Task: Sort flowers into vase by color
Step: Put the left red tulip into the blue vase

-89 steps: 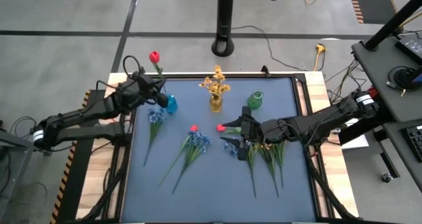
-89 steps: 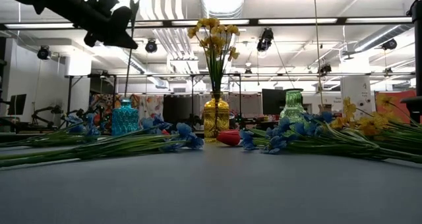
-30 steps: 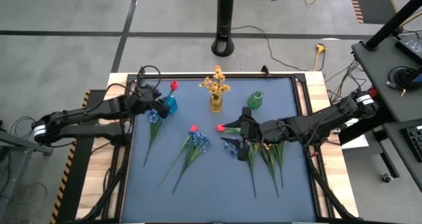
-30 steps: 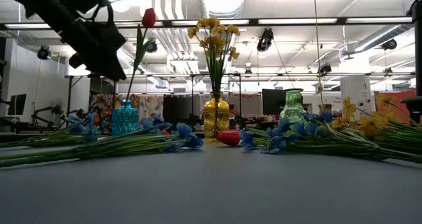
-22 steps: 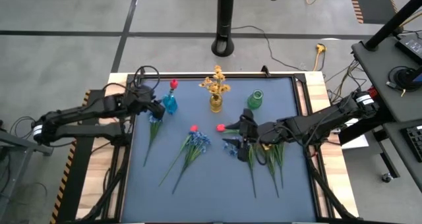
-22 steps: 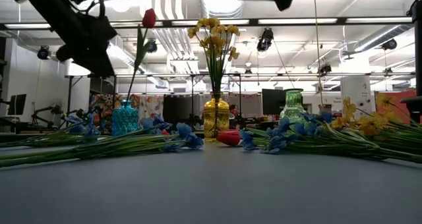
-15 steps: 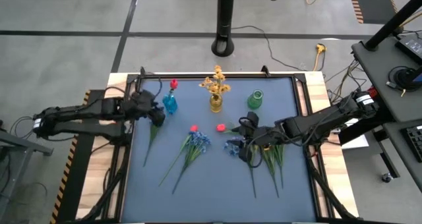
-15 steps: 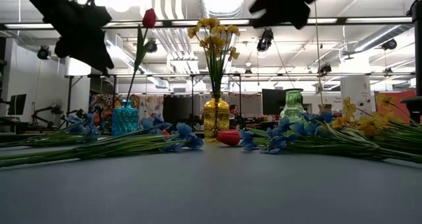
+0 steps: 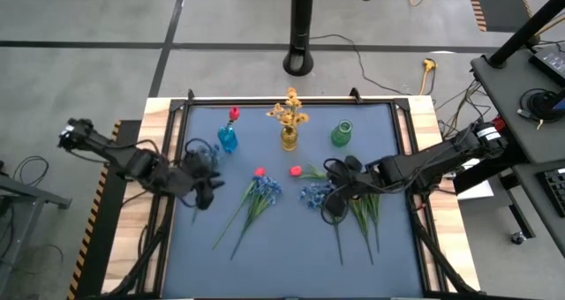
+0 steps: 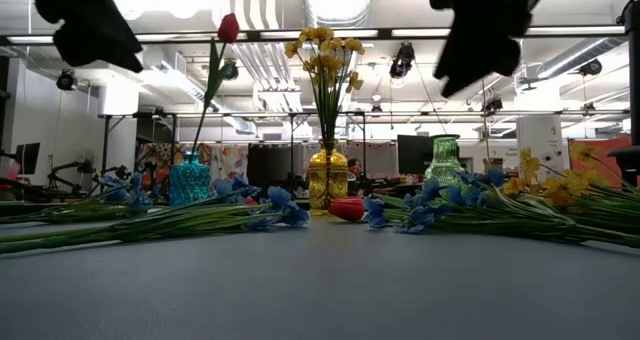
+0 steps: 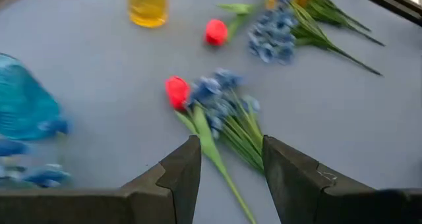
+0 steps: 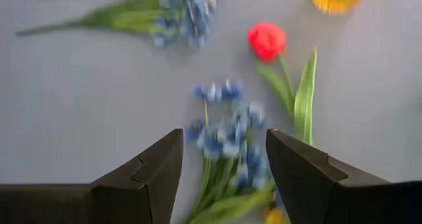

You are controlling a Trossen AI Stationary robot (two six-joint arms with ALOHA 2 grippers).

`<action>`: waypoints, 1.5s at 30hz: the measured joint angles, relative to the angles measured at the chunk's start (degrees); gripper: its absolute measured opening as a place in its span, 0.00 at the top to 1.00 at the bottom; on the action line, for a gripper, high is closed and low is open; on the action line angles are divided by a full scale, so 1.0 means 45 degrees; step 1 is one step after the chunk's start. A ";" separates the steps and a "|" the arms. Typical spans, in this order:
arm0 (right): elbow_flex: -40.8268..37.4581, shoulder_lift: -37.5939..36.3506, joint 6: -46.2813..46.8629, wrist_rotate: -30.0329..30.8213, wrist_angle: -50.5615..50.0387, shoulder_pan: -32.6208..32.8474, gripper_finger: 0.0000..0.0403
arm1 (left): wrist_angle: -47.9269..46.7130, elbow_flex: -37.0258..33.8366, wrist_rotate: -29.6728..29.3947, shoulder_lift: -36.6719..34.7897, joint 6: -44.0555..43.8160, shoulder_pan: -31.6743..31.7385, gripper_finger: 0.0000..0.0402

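The left gripper (image 9: 205, 187) hangs over the table's left edge with its fingers parted and empty; just ahead of it lie a blue-blossomed sprig bunch (image 11: 224, 112) and a red tulip bud (image 11: 176, 92) on bare grey tabletop (image 9: 282, 247). Beyond stand a blue glass vase (image 9: 228, 139) holding a red tulip (image 10: 227, 28), a yellow glass vase (image 9: 289, 138) with yellow sprigs, and a green glass vase (image 9: 342, 133). The right gripper (image 9: 328, 200), also parted and empty, hovers directly above a second blue sprig cluster (image 12: 227, 135), a red bud (image 12: 268, 41) just past it.
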 joint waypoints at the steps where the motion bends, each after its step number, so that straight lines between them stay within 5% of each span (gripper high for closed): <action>1: 0.0000 0.0000 0.0344 -0.0305 -0.0206 0.0005 0.48 | -0.0006 0.0027 0.0011 0.0168 -0.0249 -0.0253 0.64; 17: 0.0000 0.0000 0.2936 -0.5434 -0.1514 0.0432 0.48 | 0.0940 0.0088 0.1826 0.3624 -0.0321 -0.0965 0.63; 29: 0.0000 -0.0168 0.4586 -0.5788 -0.5223 0.1242 0.48 | 0.1326 0.0088 0.1574 0.6194 -0.1026 -0.0960 0.47; 45: 0.0000 -0.0199 0.4716 -0.5048 -0.5122 0.1287 0.48 | 0.2875 0.0088 0.1122 0.9235 -0.1517 -0.0955 0.46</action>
